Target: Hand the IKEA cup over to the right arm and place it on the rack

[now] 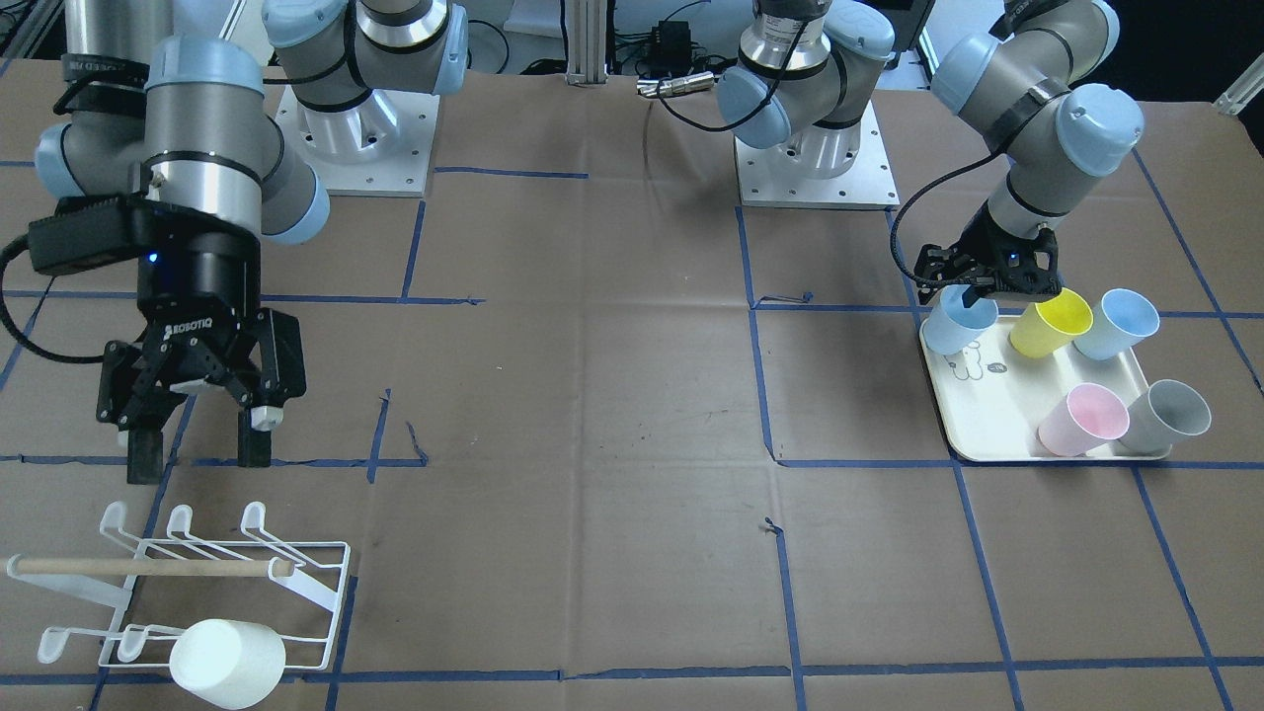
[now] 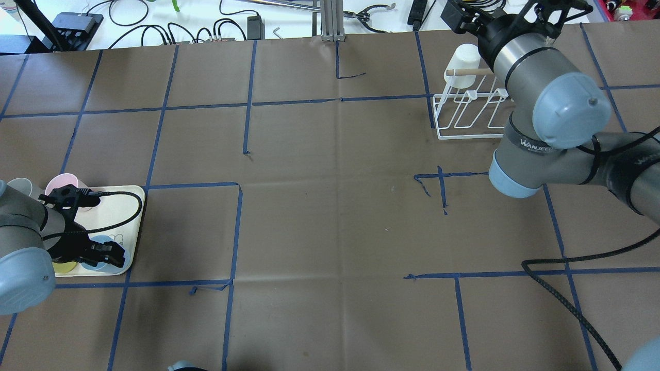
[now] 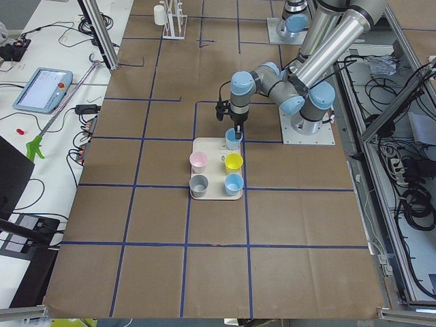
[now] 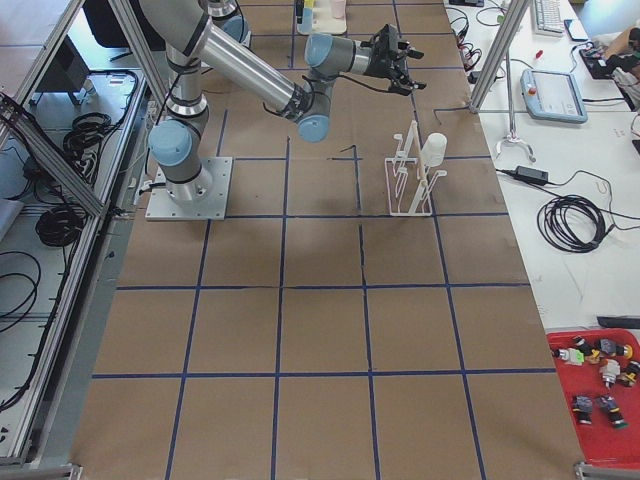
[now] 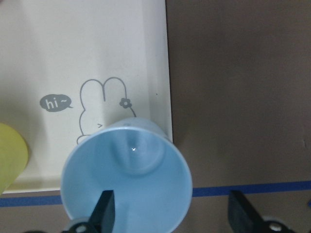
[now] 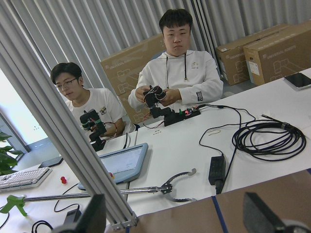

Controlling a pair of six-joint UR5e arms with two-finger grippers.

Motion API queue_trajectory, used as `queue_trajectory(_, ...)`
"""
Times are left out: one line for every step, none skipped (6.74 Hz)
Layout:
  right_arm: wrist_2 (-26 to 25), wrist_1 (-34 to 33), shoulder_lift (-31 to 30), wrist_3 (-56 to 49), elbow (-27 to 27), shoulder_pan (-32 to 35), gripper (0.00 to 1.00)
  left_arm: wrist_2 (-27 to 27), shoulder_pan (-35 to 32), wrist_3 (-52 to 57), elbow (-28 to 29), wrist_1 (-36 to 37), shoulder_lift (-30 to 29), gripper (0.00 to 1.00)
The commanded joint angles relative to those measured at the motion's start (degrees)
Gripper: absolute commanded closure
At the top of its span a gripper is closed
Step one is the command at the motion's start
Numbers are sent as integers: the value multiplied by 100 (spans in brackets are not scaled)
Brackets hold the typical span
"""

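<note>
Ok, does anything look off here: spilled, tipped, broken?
Nothing stands out. Every cup on the tray is open side up. The left gripper straddles the rim of the corner light-blue cup, jaws open. The white cup sits on the rack. The right gripper is open and empty.

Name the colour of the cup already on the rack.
White cup, clearest in the exterior front-facing view.

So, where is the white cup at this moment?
In the front-facing view the white cup is at the bottom left, on the robot's right side, resting on the wire rack below the right tool.
</note>
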Motion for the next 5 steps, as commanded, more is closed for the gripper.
queue_trajectory(524, -16, -359, 1029, 584, 273, 0, 17, 0, -9, 33, 5, -37, 100)
queue_trajectory(903, -16, -561, 1450, 716, 300, 0, 8, 0, -1, 172, -3, -46, 100)
queue_trajectory(1055, -33, -745, 2333, 857, 370, 0, 25, 0, -1, 548, -117, -64, 100)
queue_trajectory(1169, -103, -773, 3212, 1032, 475, 0, -18, -9, -36, 1030, -709, -64, 100)
queue_trajectory(1257, -147, -834, 3865, 1156, 529, 0, -45, -52, -36, 1636, -1272, -64, 100)
